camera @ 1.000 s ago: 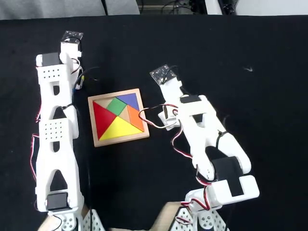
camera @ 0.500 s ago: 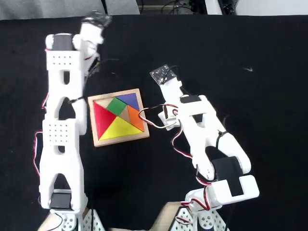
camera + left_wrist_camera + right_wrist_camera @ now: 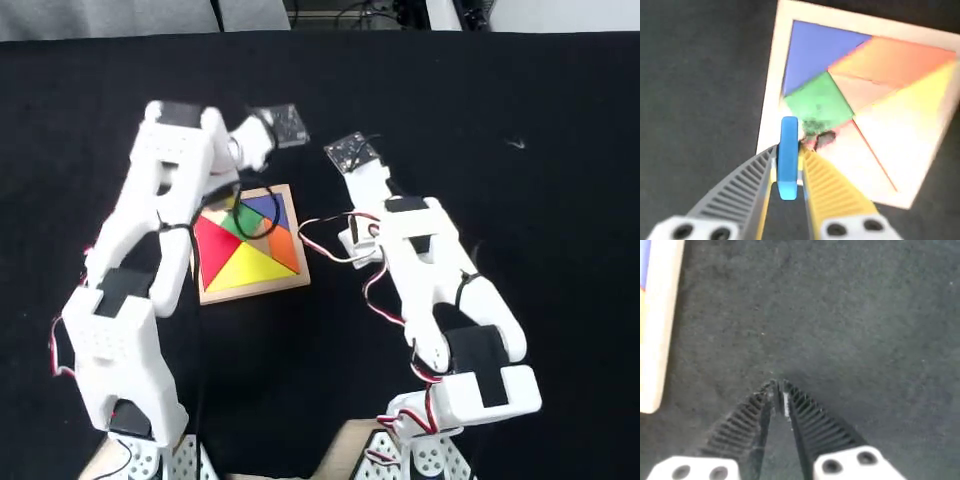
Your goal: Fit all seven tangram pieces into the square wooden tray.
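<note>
Your left hand point(image 3: 788, 151) pinches the blue piece point(image 3: 788, 172) upright over the tray point(image 3: 771, 80), ready for insertion; your right hand point(image 3: 776, 390) sits closed and empty.

The square wooden tray point(image 3: 255, 293) lies on the black desk point(image 3: 500, 200) between the two arms. The left gripper point(image 3: 789, 146) hangs over the tray's far edge, with a flat blue tangram piece point(image 3: 788, 160) standing on edge between its fingers point(image 3: 825, 185). The right gripper point(image 3: 776, 386) sits just right of the tray, apart from it
</note>
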Motion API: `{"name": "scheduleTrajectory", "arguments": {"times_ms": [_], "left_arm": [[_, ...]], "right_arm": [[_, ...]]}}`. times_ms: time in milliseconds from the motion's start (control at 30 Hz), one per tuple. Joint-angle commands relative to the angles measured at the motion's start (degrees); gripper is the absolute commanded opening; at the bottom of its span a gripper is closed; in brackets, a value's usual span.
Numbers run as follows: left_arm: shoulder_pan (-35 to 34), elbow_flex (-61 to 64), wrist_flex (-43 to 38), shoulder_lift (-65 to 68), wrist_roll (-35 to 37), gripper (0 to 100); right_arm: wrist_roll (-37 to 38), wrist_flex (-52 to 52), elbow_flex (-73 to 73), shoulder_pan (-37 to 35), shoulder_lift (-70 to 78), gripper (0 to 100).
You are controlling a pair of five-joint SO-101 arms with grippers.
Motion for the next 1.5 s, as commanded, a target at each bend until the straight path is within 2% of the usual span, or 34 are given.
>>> {"name": "scheduleTrajectory", "arguments": {"times_ms": [0, 133, 300, 500, 1000, 1167, 1467], "left_arm": [[0.4, 12.4, -15.7, -4.2, -0.9, 3], [-0.2, 14.5, -19.6, -4.2, -0.9, 3], [-0.2, 14.0, -19.9, -4.2, -1.3, 3], [-2.3, 14.1, -19.9, -3.7, -5.3, 3], [-3.3, 14.6, -19.4, -3.7, -5.3, 3], [-3.3, 14.1, -19.9, -3.8, -2.2, 13], [-3.3, 13.4, -18.4, -4.4, -1.1, 13]], "right_arm": [[0.0, -2.7, -2.9, 0.4, 0.1, 1.1], [0.0, -3.2, -2.3, 0.4, 0.2, 1.1], [0.1, -3.2, -2.3, 0.4, 0.1, 1.1], [0.1, -3.2, -2.2, 0.4, 0.1, 1.1], [0.4, -3.3, -2.2, 0.0, 0.2, 1.1], [0.4, -3.3, -2.2, 0.0, 0.2, 1.1], [0.4, -3.3, -2.2, 0.0, 0.2, 1.1]]}}
